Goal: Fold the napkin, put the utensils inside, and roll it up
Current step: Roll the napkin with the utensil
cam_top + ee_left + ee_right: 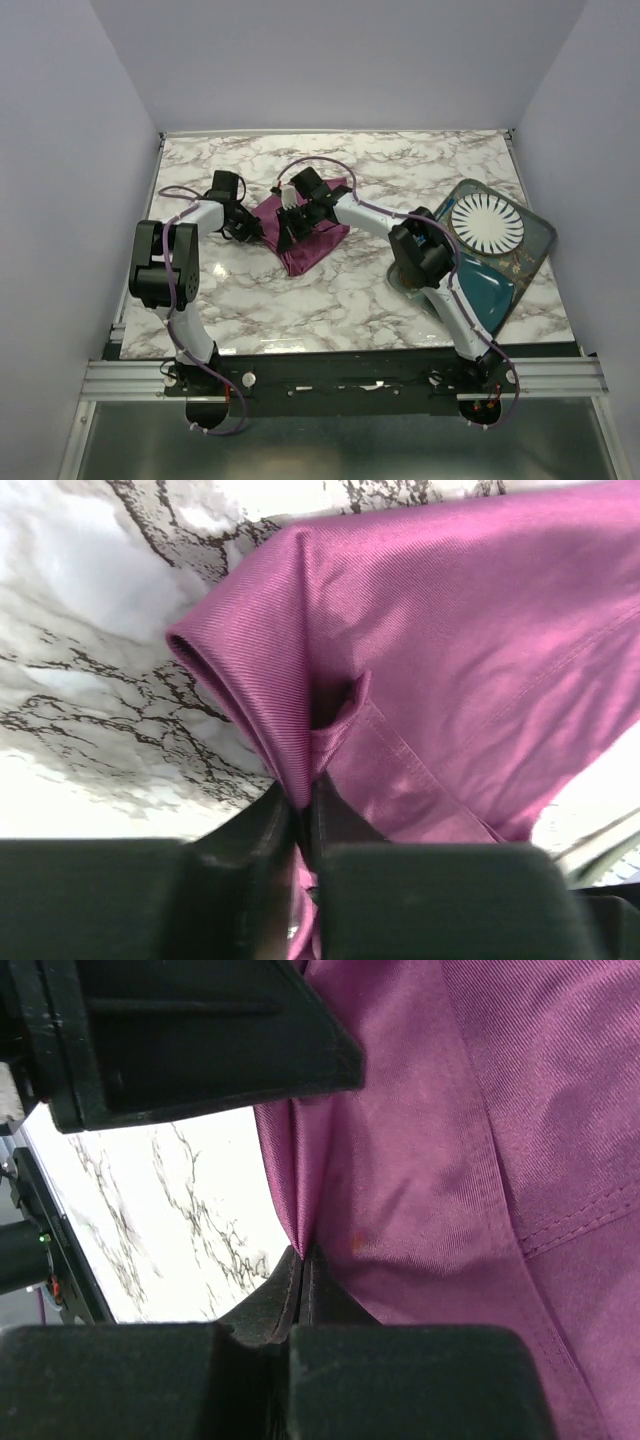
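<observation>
left fingers (252, 832) pinch napkin (460, 630) fold | right fingers (262, 1312) pinch napkin edge

High rear view looking down, both wrist views close on napkin (304, 254)

No writing, label, brand or number can be read in any view; the white plate (487, 225) bears only dark radial lines, and small marks on the teal mat (495, 290) are perhaps decoration

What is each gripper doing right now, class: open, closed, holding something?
Left gripper: closed, pinching a fold of the plum-purple soft cloth napkin.
Right gripper: closed, pinching the same napkin.
</observation>
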